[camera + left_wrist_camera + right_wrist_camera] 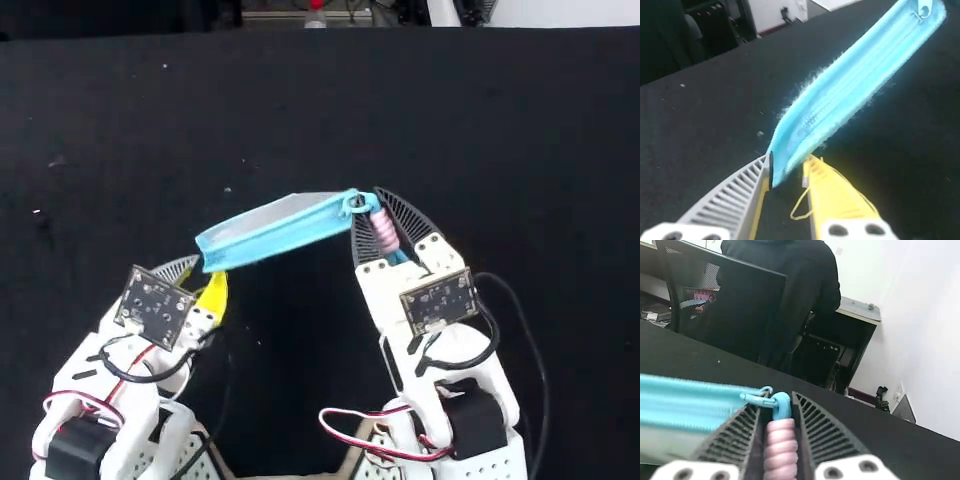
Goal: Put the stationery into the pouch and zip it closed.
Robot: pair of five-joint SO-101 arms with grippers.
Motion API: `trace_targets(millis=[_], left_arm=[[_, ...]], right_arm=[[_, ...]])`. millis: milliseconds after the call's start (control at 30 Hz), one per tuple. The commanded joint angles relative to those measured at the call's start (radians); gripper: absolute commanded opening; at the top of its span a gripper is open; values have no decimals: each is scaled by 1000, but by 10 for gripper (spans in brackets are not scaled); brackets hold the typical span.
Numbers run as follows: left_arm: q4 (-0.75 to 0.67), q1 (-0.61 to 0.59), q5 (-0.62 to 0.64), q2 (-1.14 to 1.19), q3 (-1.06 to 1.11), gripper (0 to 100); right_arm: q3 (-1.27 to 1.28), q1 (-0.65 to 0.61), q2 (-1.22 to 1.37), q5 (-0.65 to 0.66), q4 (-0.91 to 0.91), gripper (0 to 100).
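The pouch (275, 230) looks fully zipped, left claw (205, 272) opening at its left end, right claw (372, 213) grasping the pink pull (385, 236); only release seems left.

1. One blue pouch (275, 232).
2. One zip slider (760, 397) on it.
3. One pink ribbed pull (385, 233) hanging from the slider.
4. Two pincers: left pincer (207, 268) and right pincer (367, 205).
5. One black table (100, 150).

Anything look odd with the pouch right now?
The pouch hangs slanted between both grippers rather than lying flat: the left gripper is opening at one end, and the right gripper holds the pink pull at the other. Nothing looks spilled or torn.
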Motion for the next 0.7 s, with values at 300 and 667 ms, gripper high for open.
trace_targets(millis=[300, 667], left_arm=[[-80, 113, -167, 3, -39, 130], [-201, 116, -180, 5, 97, 188]], right_arm=[[-28, -9, -7, -5, 3, 12], [-28, -12, -7, -5, 3, 12]])
